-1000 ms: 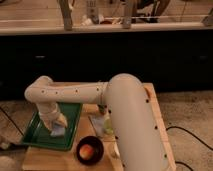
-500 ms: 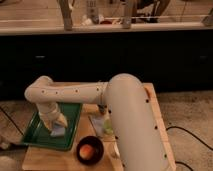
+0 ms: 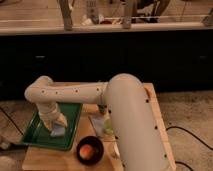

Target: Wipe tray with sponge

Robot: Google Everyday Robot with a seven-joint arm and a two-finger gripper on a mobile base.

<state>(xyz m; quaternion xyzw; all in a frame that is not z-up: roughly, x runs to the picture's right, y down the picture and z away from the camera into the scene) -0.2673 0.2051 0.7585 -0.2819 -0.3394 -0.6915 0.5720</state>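
Note:
The dark green tray (image 3: 35, 136) lies at the left of the wooden table, its low rim showing all round. The pale blue-grey sponge (image 3: 57, 131) hangs from my gripper above the tray floor near its right half. My gripper (image 3: 55, 125) hangs from the white arm that reaches over from the right and points down onto the sponge, holding it over the tray. The gripper's fingers hide part of the top of the sponge.
A dark round bowl (image 3: 90, 150) holding something orange stands at the front of the wooden table (image 3: 50, 160). A flat greyish patch (image 3: 97, 121) and a small greenish thing (image 3: 108, 125) lie beside the tray. A dark counter runs behind.

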